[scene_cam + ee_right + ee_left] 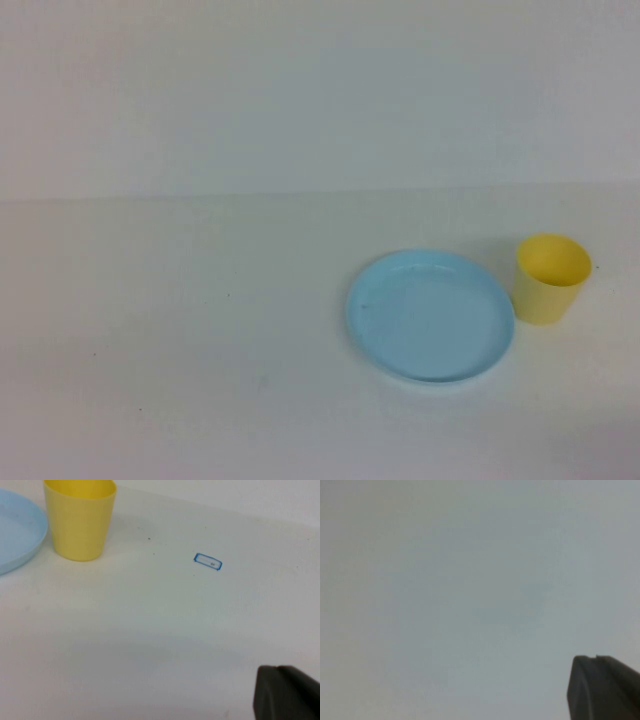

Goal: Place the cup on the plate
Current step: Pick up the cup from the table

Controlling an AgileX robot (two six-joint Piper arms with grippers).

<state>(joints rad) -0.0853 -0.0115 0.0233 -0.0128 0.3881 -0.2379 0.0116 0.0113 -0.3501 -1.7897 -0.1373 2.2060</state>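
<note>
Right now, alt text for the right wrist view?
A yellow cup stands upright on a white table beside the rim of a light blue plate, not on it. A small blue-outlined rectangular mark lies on the table apart from the cup. The right gripper, shut, shows at the corner.
</note>
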